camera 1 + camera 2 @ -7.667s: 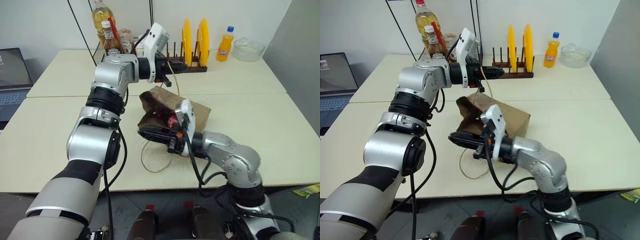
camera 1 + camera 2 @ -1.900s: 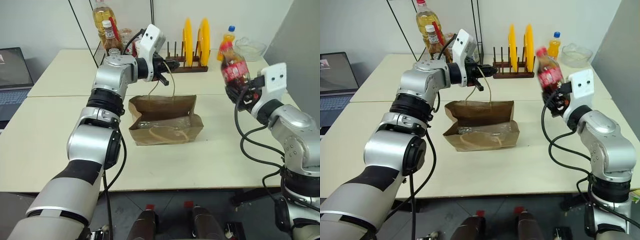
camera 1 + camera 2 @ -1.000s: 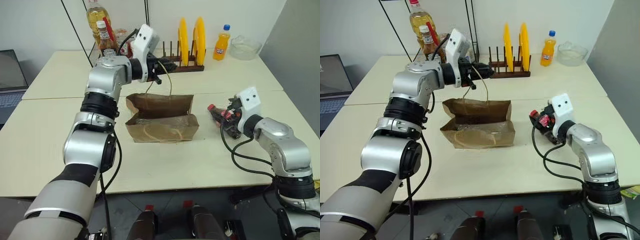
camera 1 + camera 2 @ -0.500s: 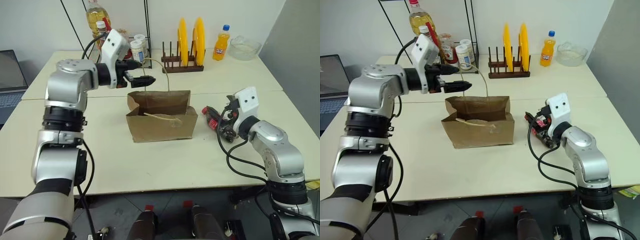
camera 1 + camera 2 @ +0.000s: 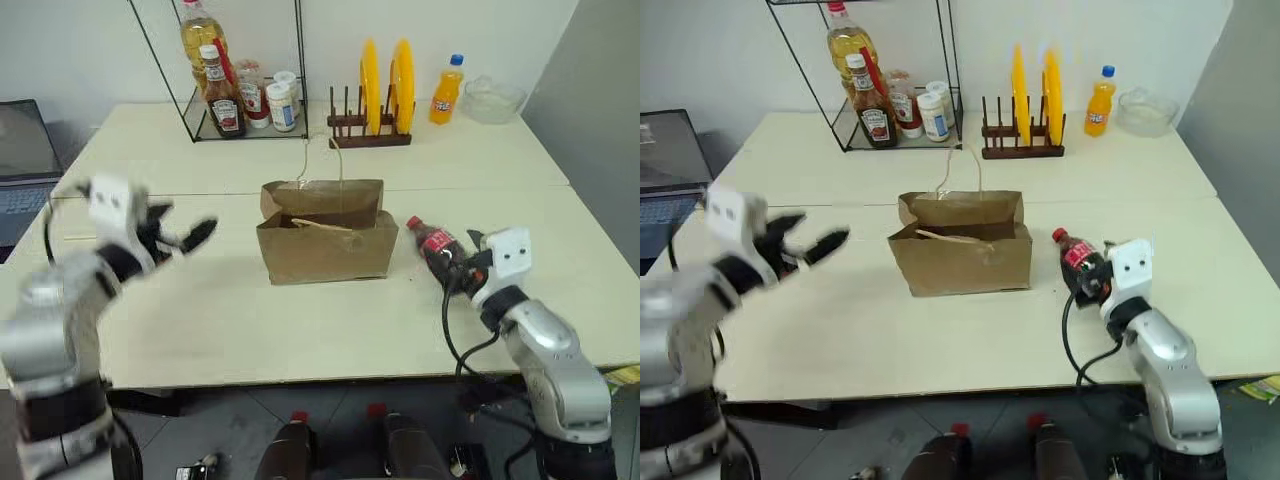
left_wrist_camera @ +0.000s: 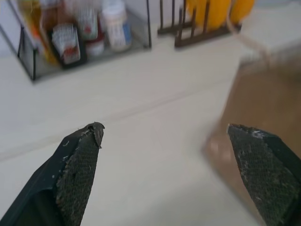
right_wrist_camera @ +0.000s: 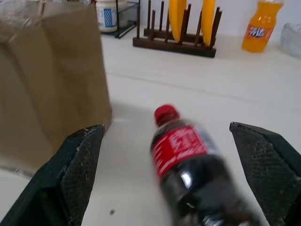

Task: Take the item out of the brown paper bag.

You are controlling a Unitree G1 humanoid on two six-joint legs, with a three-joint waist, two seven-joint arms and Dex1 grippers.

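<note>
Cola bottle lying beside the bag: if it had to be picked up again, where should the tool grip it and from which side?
Grip the cola bottle across its labelled middle, from the robot's near side with the open right tool: it lies flat, cap pointing away, base between the fingers.

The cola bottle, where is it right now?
In the left eye view, the cola bottle lies on the table, right of the brown paper bag, just ahead of the open right gripper.

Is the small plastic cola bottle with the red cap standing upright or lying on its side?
Lying on its side. The cola bottle rests flat on the table, right of the brown paper bag.
</note>
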